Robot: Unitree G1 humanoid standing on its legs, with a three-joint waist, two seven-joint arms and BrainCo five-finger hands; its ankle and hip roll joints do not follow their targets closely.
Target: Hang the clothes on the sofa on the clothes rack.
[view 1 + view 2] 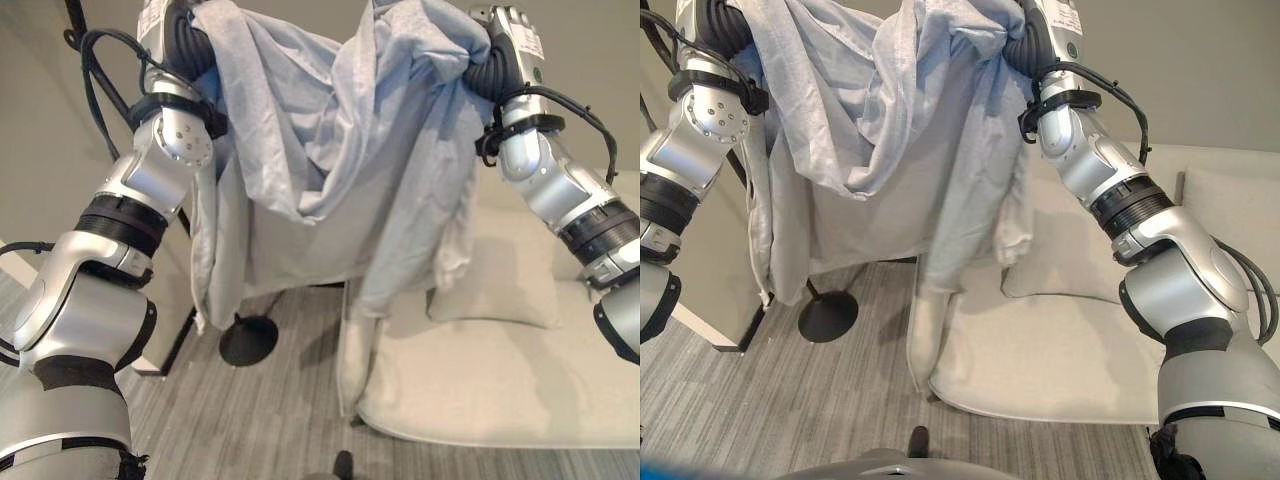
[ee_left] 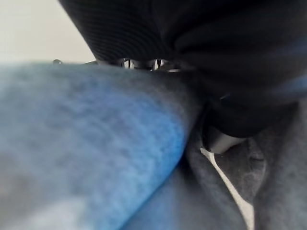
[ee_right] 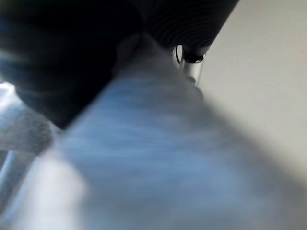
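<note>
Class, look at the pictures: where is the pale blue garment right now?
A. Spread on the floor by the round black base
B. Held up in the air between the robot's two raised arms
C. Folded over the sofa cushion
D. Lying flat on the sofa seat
B: the pale blue garment hangs in the air, bunched at the left hand and at the right hand, sagging between them above the sofa.

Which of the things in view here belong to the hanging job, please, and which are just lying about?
Part of the job:
- pale grey garment, held up between both raised arms
- left hand and right hand, both buried in the cloth
- sofa, below on the robot's right
- round black stand base on the floor behind the cloth, probably the rack

Just lying about:
- cushion on the sofa
</note>
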